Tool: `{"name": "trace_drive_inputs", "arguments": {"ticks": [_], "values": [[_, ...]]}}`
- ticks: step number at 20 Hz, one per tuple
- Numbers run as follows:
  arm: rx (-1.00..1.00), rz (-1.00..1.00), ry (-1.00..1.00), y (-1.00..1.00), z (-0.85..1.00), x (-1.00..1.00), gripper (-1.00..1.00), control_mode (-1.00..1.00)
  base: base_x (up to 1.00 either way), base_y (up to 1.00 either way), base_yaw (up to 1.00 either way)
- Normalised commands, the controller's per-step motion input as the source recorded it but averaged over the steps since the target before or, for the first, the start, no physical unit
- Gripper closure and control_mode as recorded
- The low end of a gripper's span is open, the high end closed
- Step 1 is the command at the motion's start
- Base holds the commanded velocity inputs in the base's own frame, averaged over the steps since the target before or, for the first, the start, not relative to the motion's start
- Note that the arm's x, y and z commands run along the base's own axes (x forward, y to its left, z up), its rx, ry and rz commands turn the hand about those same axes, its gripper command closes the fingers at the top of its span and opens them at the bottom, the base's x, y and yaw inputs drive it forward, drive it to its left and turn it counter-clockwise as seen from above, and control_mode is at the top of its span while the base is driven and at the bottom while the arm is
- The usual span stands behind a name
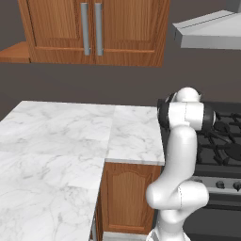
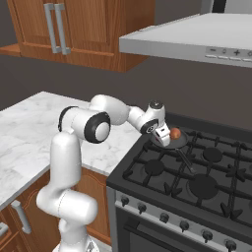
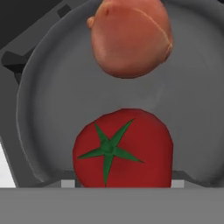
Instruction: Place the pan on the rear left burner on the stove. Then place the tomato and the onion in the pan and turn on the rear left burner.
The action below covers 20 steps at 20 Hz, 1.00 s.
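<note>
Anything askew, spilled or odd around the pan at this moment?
Nothing stands out. The pan sits level on the stove at its rear left, handle toward the front. The tomato and the onion both lie inside it, apart from each other. The gripper is right over the pan.

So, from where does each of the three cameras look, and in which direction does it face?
Left base view: behind the arm on its left, facing the white marble counter and the black gas stove; the arm's white links show.
Right base view: behind on its right, facing the stove and the small dark grey pan; arm and gripper show.
Hand view: looks down into the pan at the glossy red tomato and orange-brown onion.
Both base views share the counter and stove.
</note>
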Motion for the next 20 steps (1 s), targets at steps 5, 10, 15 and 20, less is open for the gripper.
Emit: {"name": "trace_drive_inputs", "arguments": {"ticks": [5, 10, 15, 20], "values": [[-0.02, 0.01, 0.0, 0.0, -0.23, 0.29, 1.0, -1.0, 0.0, 0.0, 0.0], [0.0, 0.03, 0.0, -0.07, -0.19, 0.21, 1.0, -1.0, 0.0, 0.0, 0.0], [0.0, 0.04, 0.0, -0.07, -0.17, 0.16, 1.0, -1.0, 0.0, 0.0, 0.0], [0.0, 0.03, 0.0, -0.01, -0.08, 0.02, -1.0, -1.0, 0.0, 0.0, 0.0]]}}
